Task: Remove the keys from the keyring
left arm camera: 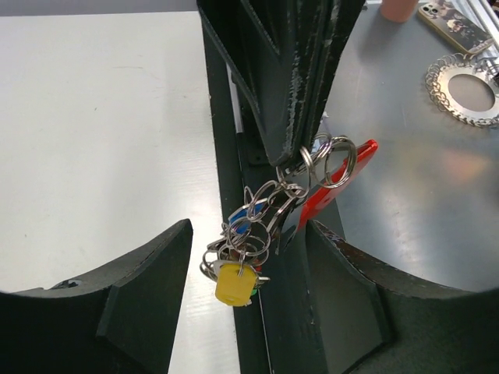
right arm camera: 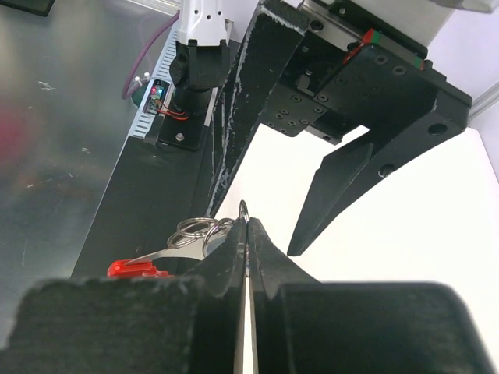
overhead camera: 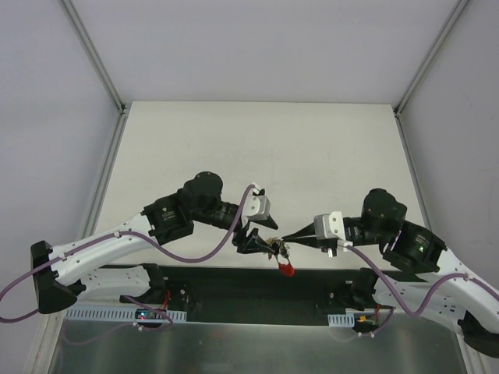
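Note:
The keys (left arm camera: 245, 241) hang in the air as a tangled bunch of rings, with a yellow-headed key (left arm camera: 235, 282) lowest and a red-headed key (left arm camera: 337, 181) off to the right. My right gripper (right arm camera: 246, 222) is shut on the thin keyring (right arm camera: 244, 210) at the top of the bunch; seen from the left wrist, its fingers (left arm camera: 296, 93) come down from above. My left gripper (left arm camera: 248, 234) is open, its two fingers on either side of the bunch and apart from it. From above, both grippers meet over the table's near edge, and the red key (overhead camera: 287, 269) dangles below them.
A black rail (left arm camera: 226, 117) runs along the near edge of the white table (overhead camera: 257, 148). Beyond it, a metal surface (left arm camera: 421, 179) carries a chain-rimmed disc (left arm camera: 468, 89) and a phone (left arm camera: 452, 23). The left gripper's fingers (right arm camera: 335, 195) stand just ahead of my right gripper.

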